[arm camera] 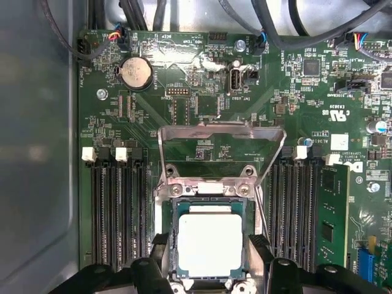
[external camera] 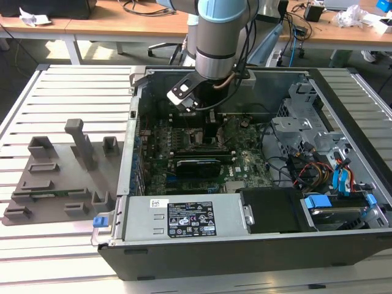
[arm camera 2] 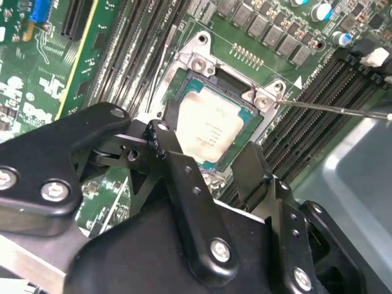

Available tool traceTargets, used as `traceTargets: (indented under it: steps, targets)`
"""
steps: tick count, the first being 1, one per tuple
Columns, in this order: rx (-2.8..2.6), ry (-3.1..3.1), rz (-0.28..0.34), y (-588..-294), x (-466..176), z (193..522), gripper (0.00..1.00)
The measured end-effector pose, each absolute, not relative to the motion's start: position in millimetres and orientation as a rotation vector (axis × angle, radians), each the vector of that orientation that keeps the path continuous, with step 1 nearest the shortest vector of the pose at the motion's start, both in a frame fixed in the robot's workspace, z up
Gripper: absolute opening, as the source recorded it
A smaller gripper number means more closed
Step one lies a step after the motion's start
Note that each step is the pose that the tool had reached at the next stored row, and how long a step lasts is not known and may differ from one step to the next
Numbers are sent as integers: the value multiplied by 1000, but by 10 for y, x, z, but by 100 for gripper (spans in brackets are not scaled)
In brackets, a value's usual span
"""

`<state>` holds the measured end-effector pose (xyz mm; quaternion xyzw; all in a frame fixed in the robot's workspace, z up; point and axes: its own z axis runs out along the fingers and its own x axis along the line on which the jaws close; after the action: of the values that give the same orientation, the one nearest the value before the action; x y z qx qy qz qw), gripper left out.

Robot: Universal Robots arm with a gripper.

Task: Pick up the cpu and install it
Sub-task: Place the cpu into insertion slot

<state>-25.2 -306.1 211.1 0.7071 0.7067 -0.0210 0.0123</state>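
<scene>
Bright even light, glare on cpu [arm camera: 210,244]

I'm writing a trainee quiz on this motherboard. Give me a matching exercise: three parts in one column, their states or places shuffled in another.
1. silvery square cpu
2. hinged bare-metal retention frame
3. round silver coin battery

A. swung open, off the black-framed socket
B. apart from the socket, on the green board
C. lying in the socket, the black gripper straddling it

Pairs: 1-C, 2-A, 3-B.
</scene>
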Motion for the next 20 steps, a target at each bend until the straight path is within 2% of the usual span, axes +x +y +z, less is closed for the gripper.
traceTargets:
  steps: [1, 3, 4, 5, 6, 7, 20]
  targets:
    - [2204, 2203, -65, -3060, -252, 2111, 62]
    - [2204, 2203, -66, -3061, -254, 2111, 42]
    - [2204, 2203, -66, -3061, -254, 2111, 42]
    - [2204, 2203, -66, -3061, -254, 2109, 29]
    - [2204, 2203, -65, -3060, -255, 2100, 24]
    - [2204, 2203, -66, -3061, -255, 2088, 11]
    - [2207, 2206, -72, -3072, -95, 2036, 11]
